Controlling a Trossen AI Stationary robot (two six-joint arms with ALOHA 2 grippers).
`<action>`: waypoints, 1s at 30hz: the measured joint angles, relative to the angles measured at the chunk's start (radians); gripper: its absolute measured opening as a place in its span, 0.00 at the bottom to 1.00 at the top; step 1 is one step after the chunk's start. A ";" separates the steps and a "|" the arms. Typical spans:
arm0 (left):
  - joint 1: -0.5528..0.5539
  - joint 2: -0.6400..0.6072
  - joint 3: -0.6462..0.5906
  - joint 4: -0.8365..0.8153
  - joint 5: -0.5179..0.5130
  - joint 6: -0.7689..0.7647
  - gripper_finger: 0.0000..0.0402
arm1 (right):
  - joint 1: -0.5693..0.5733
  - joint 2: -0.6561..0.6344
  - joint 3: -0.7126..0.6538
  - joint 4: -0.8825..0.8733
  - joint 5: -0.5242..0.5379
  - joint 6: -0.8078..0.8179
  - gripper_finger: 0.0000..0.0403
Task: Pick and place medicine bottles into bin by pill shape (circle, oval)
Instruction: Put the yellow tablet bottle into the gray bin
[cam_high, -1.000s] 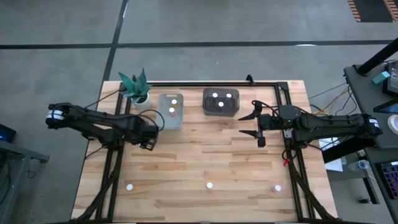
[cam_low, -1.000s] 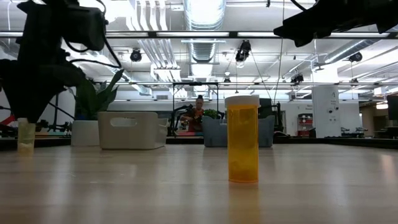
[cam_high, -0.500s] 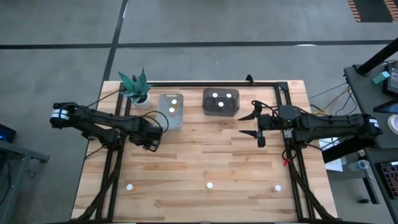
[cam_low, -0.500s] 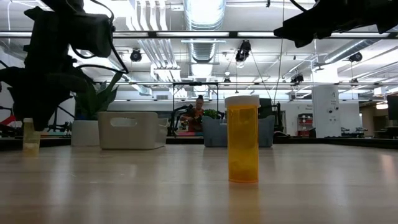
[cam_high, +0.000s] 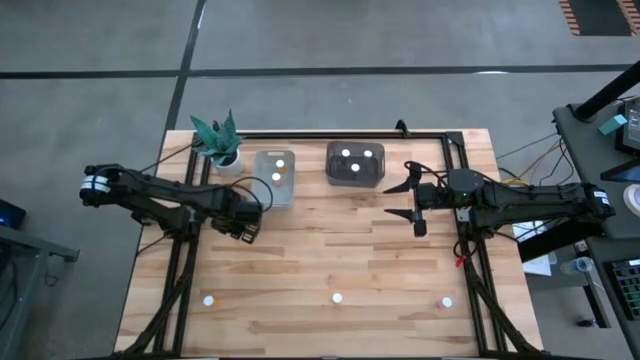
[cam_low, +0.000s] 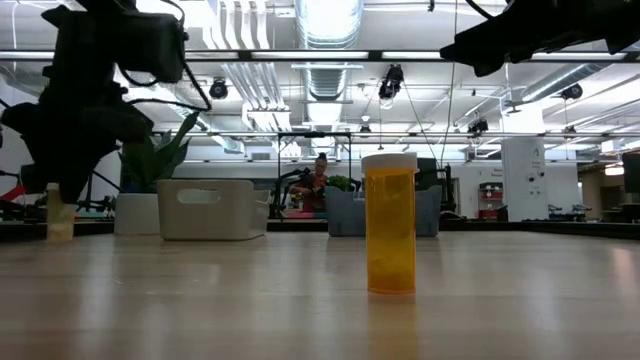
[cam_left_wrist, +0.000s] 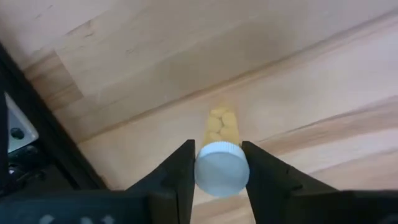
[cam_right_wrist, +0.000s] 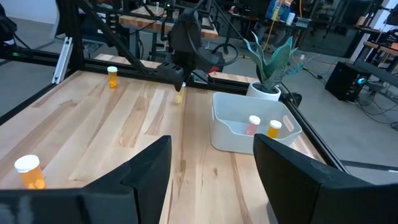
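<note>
My left gripper is left of the table's middle, in front of the white bin, and is shut on a small bottle with a white cap and a pale yellow body with pills inside. The bottle also shows in the low view and in the right wrist view. My right gripper is open and empty, in front of the dark bin. Three bottles stand upright on their bases near the front edge: left, middle and right. My left gripper pinches the bottle's round white cap between its two fingers, one on each side. The fingers come from above, pointing down. The bottle hangs upright below them, cap up; whether its base clears the table I cannot tell.
The white bin holds two bottles; the dark bin shows three white caps. A small potted plant stands at the far left corner. A black frame rail runs along the far edge. Bare wood lies between the bins and the front bottles.
My left gripper has gone a little toward the table's right edge, carrying the pale bottle upright with it. My right arm has kept still.
</note>
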 joint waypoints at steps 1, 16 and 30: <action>0.000 0.000 0.013 0.000 0.000 0.000 0.25 | 0.000 0.000 0.000 0.000 0.000 0.000 0.54; 0.006 0.014 0.366 0.006 -0.082 0.155 0.23 | 0.000 0.000 0.000 0.000 0.000 0.000 0.54; 0.171 0.174 0.702 0.004 -0.152 0.563 0.22 | 0.000 0.000 0.000 0.000 0.000 -0.001 0.54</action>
